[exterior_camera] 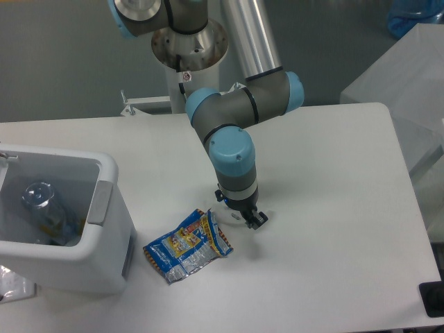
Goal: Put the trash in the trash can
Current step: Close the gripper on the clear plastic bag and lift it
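Snack bag lay on the counter beside the trash can, not binned; end effector sat low at its upper-right edge, grip state unclear; wrapper status unclear; pickup and drop remained.

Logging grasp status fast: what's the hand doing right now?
Hand: low over the table beside the blue snack bag; open or closed cannot be told.
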You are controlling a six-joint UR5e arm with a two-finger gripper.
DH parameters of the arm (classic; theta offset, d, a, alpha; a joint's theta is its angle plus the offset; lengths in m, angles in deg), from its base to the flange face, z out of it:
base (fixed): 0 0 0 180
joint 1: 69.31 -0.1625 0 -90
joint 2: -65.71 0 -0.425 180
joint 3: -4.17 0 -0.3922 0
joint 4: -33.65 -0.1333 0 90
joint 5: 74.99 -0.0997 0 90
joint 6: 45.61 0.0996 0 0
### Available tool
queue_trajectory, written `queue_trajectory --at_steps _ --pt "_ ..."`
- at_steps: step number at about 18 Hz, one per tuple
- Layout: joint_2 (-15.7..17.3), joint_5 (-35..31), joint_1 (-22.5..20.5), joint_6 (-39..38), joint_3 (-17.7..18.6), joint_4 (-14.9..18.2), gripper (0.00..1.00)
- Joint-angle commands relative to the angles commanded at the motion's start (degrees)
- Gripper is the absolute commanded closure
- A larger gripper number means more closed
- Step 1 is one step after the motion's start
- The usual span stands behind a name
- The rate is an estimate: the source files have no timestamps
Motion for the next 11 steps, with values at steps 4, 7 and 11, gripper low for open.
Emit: queue_trajectory --at_steps 4,7,11 --pt "0.26 0.26 -0.09 0.08 -0.09 0.00 0.97" --pt "0.61 0.44 -0.09 0.17 -0.09 0.09 0.99" --pt "1.93 0.70 -0.35 0.26 -0.17 0.53 1.00"
